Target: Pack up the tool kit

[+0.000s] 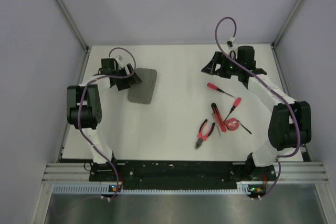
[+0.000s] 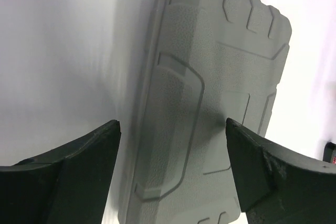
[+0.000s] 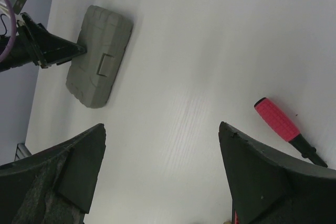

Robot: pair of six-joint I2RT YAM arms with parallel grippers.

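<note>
The tool kit's grey case (image 1: 143, 86) lies shut on the white table at the left. My left gripper (image 1: 132, 78) hovers at its left edge. In the left wrist view the case (image 2: 210, 77) fills the frame and the left gripper (image 2: 173, 129) is open, one finger at the case's side and the other above its lid. The loose tools lie to the right: two red-handled screwdrivers (image 1: 218, 88) (image 1: 234, 104), a knife (image 1: 215, 115), pliers (image 1: 203, 132) and a red tape measure (image 1: 232, 125). My right gripper (image 1: 211, 67) (image 3: 163, 135) is open over bare table, with a screwdriver handle (image 3: 275, 119) on its near side.
Grey walls close in the table at the back and both sides. A metal rail (image 1: 184, 174) with the arm bases runs along the near edge. Bare white table (image 1: 178, 103) lies between the case and the tools.
</note>
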